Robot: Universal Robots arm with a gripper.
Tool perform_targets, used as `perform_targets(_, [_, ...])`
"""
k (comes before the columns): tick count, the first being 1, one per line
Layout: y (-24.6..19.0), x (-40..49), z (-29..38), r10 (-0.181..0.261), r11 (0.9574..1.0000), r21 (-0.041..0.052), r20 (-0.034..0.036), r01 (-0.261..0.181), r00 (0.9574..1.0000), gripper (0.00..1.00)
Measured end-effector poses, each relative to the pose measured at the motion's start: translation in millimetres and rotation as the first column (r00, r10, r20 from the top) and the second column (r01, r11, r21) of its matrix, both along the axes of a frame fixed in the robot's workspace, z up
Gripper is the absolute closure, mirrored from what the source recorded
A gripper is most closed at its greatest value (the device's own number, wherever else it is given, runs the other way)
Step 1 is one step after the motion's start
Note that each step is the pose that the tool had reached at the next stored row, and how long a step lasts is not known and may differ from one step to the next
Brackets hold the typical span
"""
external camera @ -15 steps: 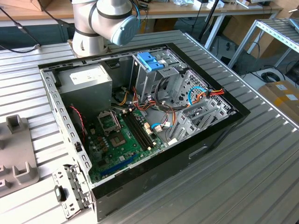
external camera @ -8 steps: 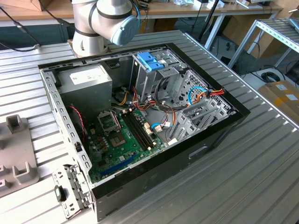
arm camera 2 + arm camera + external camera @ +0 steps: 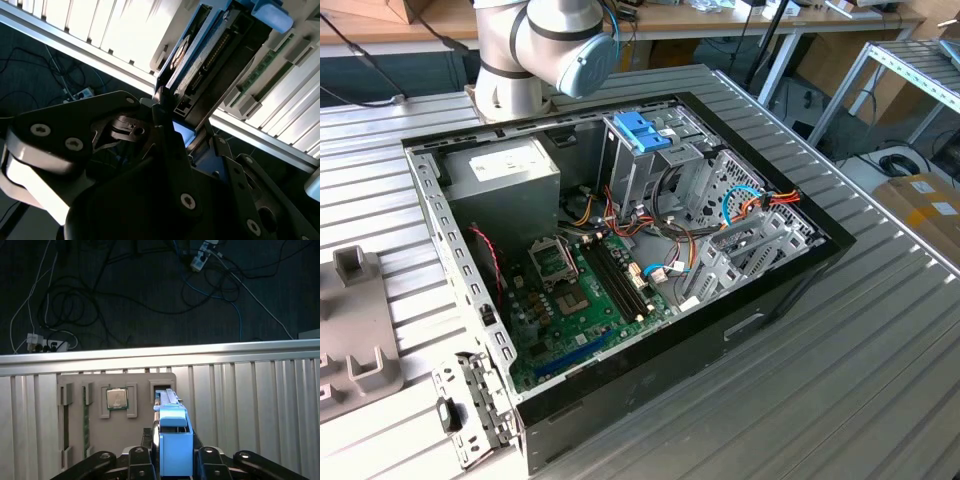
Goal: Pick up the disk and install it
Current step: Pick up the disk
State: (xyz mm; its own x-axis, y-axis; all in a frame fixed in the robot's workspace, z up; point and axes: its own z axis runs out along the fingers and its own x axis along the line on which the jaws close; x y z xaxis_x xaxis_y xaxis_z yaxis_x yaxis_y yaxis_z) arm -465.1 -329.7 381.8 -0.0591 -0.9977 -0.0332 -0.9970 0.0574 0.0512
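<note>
Surface: a ribbed aluminium table (image 3: 260, 405). Past its edge rail lies dark floor with loose cables (image 3: 100, 295). A flat grey fixture tray (image 3: 135, 435) on the table carries a square processor chip (image 3: 116, 399). The disk (image 3: 172, 422), dark metal in a light-blue plastic carrier, is held up in the air, well above the table and tray, and the black gripper (image 3: 175, 455) is clamped on both its faces. The disk is not seated in the slot, and its near end is cut off. Bare table flanks the tray, with the rail just beyond.
</note>
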Motion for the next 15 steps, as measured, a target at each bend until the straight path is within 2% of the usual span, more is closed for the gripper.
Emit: perform_targets(15, [0.0,0.0,18.5,0.000,1.0000,0.0000,0.0000,0.000,1.0000,0.63])
